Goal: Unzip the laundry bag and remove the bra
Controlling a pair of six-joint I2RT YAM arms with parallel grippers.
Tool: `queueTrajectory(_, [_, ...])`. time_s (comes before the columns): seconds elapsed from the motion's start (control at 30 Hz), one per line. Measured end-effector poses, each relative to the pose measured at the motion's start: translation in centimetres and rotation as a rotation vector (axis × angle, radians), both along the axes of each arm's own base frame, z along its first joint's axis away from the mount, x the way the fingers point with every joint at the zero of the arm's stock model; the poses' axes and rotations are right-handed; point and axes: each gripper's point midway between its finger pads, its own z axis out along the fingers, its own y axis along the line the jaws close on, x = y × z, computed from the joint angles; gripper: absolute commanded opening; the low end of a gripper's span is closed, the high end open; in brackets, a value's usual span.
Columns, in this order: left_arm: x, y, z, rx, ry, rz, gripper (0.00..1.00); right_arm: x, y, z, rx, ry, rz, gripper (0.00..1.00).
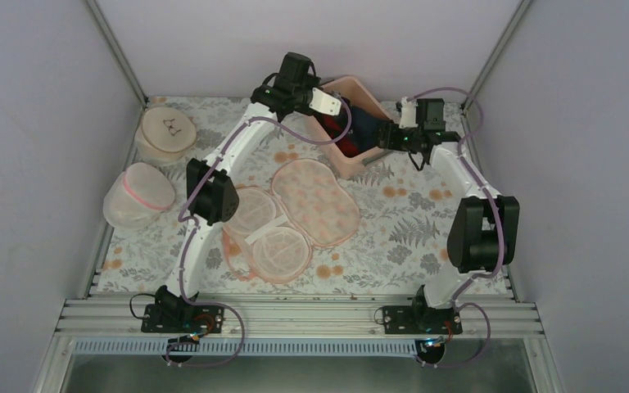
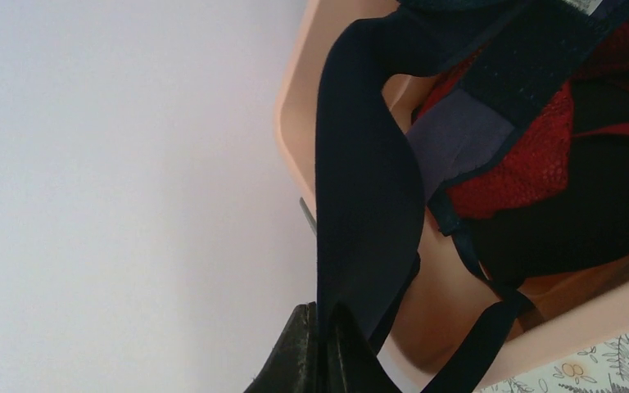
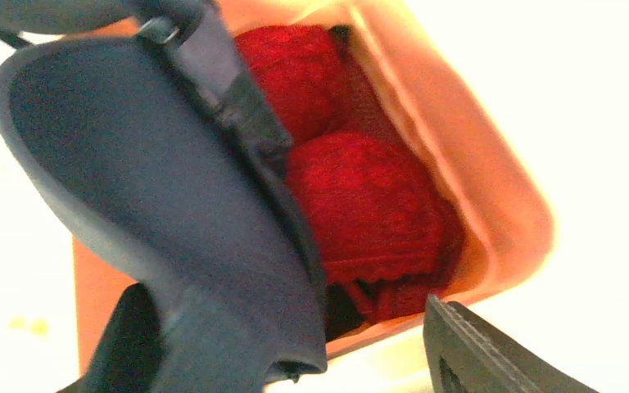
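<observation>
The bra (image 2: 367,188) looks light and limp, so its flat band, pinched in the closed left gripper (image 2: 321,350), seems the surest hold; the right gripper (image 3: 295,348) gapes empty.

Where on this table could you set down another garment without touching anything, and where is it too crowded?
Bare flowered cloth lies between the open laundry bag and the right arm, and in the near left corner, in front of the white mesh bag. Crowded: the back, around the pink bin and the bra, and the left edge by the round beige bag.
</observation>
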Motion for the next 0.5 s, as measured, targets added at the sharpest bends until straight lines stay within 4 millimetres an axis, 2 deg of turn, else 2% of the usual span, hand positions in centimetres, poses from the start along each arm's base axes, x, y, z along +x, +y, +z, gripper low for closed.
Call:
queueTrajectory(0.13, [0.1,0.1,0.0,0.002,-0.006,0.007,0.02,0.4,-1.7,0.8,-0.077,-0.023,-0.063,0.77])
queueTrajectory(0.3, [0.0,0.0,0.0,0.004,-0.003,0.006,0.02,0.0,-3.1,2.8,-0.169,-0.065,-0.087,0.75])
queueTrajectory(0.4, [0.0,0.0,0.0,0.004,-0.003,0.006,0.02,0.4,-3.1,4.2,-0.208,-0.107,-0.052,0.75])
queueTrajectory(0.5, [0.0,0.0,-0.1,0.006,0.002,0.006,0.02,0.3,-1.4,6.0,-0.245,-0.195,0.072,0.78])
